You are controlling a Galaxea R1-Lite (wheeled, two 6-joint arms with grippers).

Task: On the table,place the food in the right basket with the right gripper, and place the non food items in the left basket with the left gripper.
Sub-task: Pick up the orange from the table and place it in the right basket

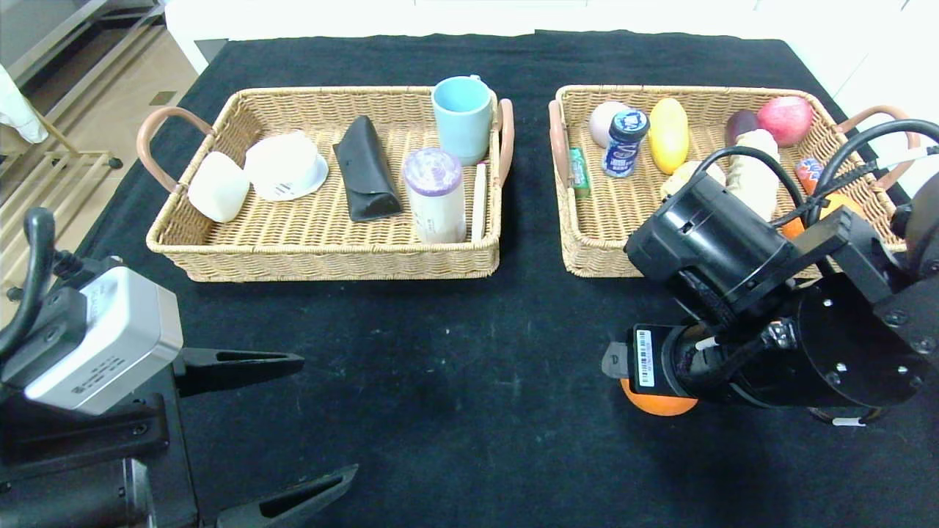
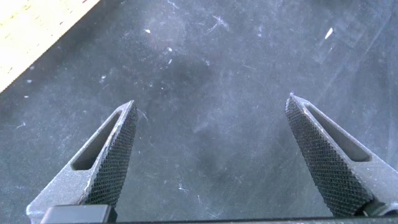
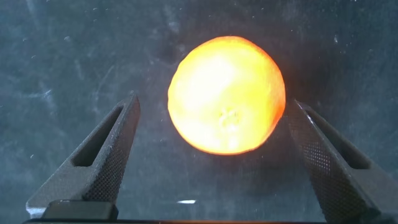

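Orange (image 3: 227, 94): on the worktop (image 1: 469, 381), outside both baskets, at 6 o'clock of the right basket (image 1: 587, 242); apparently the only item not yet sorted.
Right gripper (image 3: 214, 162): spread wide over the orange, 1 finger on each side; neither finger (image 3: 109, 155) clearly touches the fruit. Straddling like this sets up a pinch across the widest part.
Right arm: in the head view it covers most of the orange, so only a sliver (image 1: 658, 403) shows beneath it.
Right basket contents: fruit, a bottle (image 1: 625, 143), packets; food side, so the orange belongs here.
Left gripper (image 2: 214, 162): spread, nothing between the fingers, only bare worktop beneath; parked at the near left edge, 7 o'clock of the left basket (image 1: 323, 257).
Left basket contents: cup (image 1: 462, 117), black case (image 1: 367, 180), jar (image 1: 435, 194), white items; non-food side looks complete, which would explain the idle arm.
Judged step: close on the orange, then lift toward 12 o'clock.
Risk: round fruit may roll if 1 finger lands first.
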